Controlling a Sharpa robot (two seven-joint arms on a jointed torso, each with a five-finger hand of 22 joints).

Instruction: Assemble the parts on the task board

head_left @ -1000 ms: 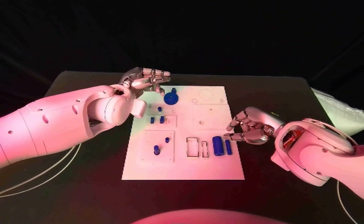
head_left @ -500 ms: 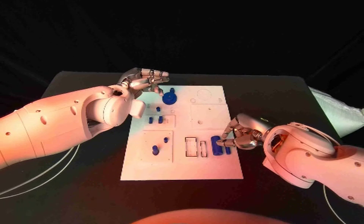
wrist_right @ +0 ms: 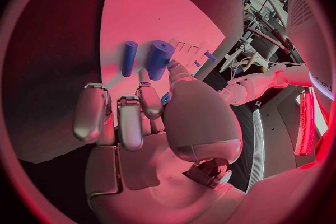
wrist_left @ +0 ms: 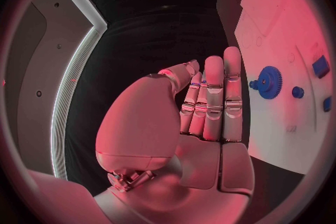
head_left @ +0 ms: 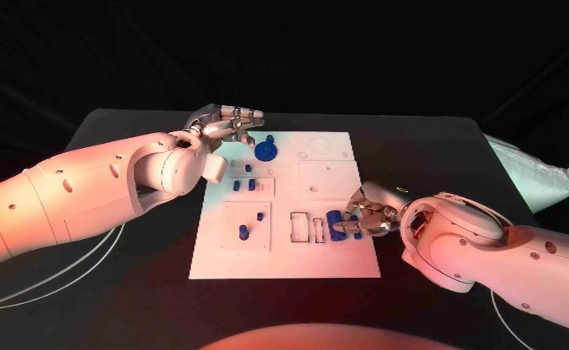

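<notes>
Two blue cylinders lie side by side near the right edge of the task board (head_left: 320, 264), and my right robot hand (head_left: 370, 212) is bent over them. In the head view its fingertips come down at the thick cylinder (head_left: 337, 225), with the thin cylinder (head_left: 356, 227) partly under my fingers. The right wrist view shows both pieces lying free on the white plate just ahead of my fingertips, so I judge this robot hand is not holding anything; its fingers are curled and apart, poised to pinch.

To do this step well, I should close thumb and finger across the thick cylinder's round sides, near its middle, so it does not roll or swing when lifted. I must keep my other fingers off the thin cylinder, which sits just beside it and could be knocked off the board. The two narrow rectangular slots (head_left: 309, 228) lie just to the left, and I would guess one of them is the target.

The thick cylinder looks smooth, short and stubby, deep blue; the thin one is about as long and much slimmer.

My left robot hand (head_left: 225, 126) hovers at the board's far left corner, fingers straight and together, released, beside the blue gear (head_left: 265, 153). The board rests on the black counter (head_left: 118, 132).
</notes>
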